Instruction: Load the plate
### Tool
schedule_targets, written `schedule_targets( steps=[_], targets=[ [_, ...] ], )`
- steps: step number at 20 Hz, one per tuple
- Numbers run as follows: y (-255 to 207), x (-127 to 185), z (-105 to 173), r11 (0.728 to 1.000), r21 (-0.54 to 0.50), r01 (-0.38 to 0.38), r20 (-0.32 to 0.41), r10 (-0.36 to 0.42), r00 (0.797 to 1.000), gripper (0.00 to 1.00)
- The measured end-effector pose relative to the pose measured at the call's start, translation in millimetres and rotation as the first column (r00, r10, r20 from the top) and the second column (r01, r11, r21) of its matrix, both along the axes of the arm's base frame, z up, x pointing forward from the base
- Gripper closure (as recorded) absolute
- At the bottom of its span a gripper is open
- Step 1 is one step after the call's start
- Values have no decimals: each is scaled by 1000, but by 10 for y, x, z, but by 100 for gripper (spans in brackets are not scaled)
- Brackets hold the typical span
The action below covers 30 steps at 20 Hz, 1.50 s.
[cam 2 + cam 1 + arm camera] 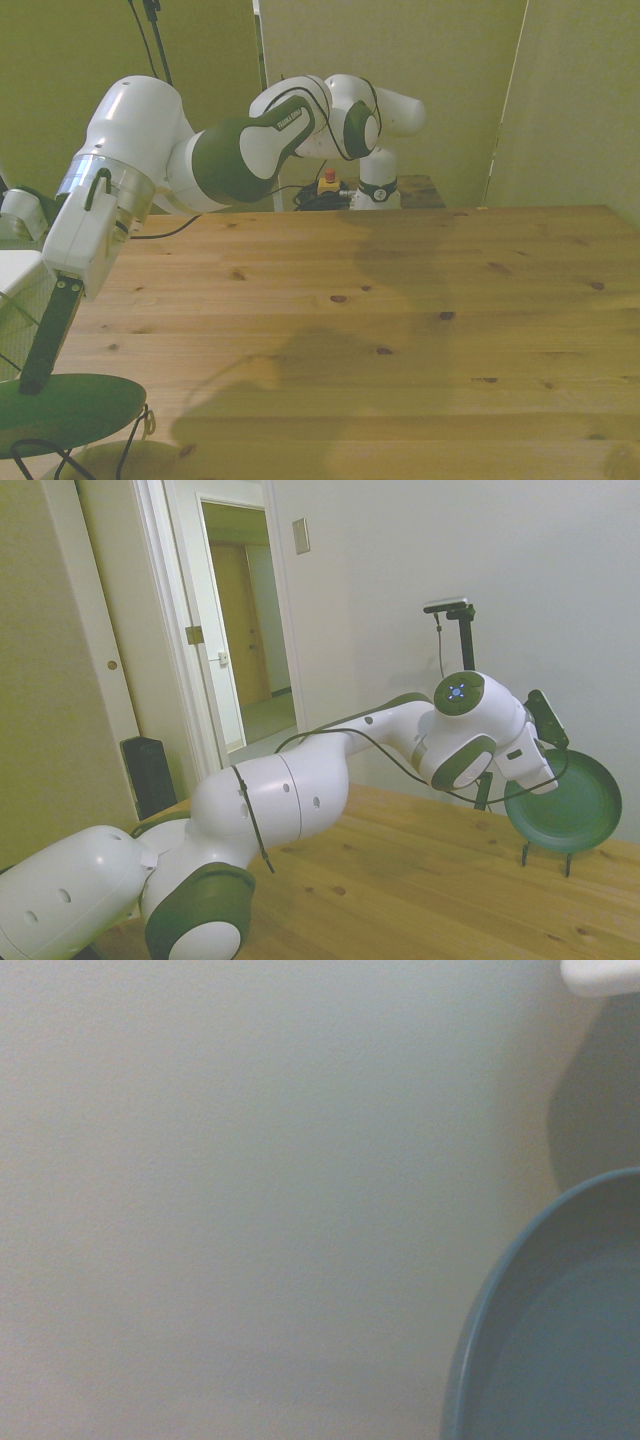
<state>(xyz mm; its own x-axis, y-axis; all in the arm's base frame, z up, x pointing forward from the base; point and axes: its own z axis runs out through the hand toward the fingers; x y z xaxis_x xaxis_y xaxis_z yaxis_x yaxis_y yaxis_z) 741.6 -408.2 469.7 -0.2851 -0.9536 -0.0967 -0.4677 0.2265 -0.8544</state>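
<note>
Plate [565, 805] stood tilted over a wire rack [545, 855], gripper [545, 720] at its upper rim (finger state unclear); lowering it squarely seemed advisable.

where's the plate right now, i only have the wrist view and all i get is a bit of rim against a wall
observer: In the side view the plate stands nearly on edge over the table, at the picture's right, with the gripper at its upper rim.
operator: anything under it
observer: Yes, a thin dark wire rack with its legs on the wood just below the plate. I cannot tell whether the plate rests in it.
operator: and where is that in the front view
observer: At the front view's bottom left corner, by the table's edge.
</note>
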Motion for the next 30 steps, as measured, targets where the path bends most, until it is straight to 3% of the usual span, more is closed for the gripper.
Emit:
schedule_targets(
  steps=[2,3,20,27,30],
  targets=[
    [-3,-2,2,1000,-6,0,3,0,1000,100],
    [-10,-6,6,1000,-12,4,9,-4,1000,0],
    [-39,-18,-10,999,-39,14,8,-14,1000,0],
    [-6,-19,89,999,-38,10,13,-10,1000,0],
    [70,-25,287,1000,1,6,-6,-6,1000,0]
  ],
)
